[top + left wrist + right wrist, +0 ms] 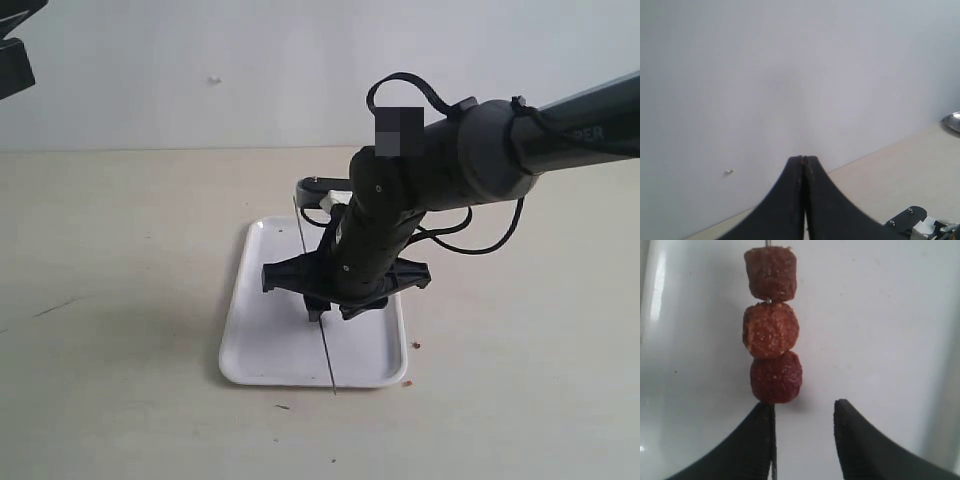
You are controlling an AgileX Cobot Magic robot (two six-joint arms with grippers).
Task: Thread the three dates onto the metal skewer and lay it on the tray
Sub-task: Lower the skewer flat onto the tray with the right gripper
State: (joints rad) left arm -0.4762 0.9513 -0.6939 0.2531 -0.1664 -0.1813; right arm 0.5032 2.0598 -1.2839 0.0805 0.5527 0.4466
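The three dates sit in a row on the metal skewer, touching one another, over the white tray. My right gripper is open just behind the last date. The skewer runs along the inner face of one finger, and the other finger stands well apart. In the exterior view the skewer stretches across the tray and past its near rim. The right gripper hangs low over it and hides the dates. My left gripper is shut on nothing, raised and facing the wall.
The tray lies mid-table on a beige top. Small brown crumbs lie by its right near corner. A metal dish shows at the edge of the left wrist view. A dark part of the rig sits in the top left corner.
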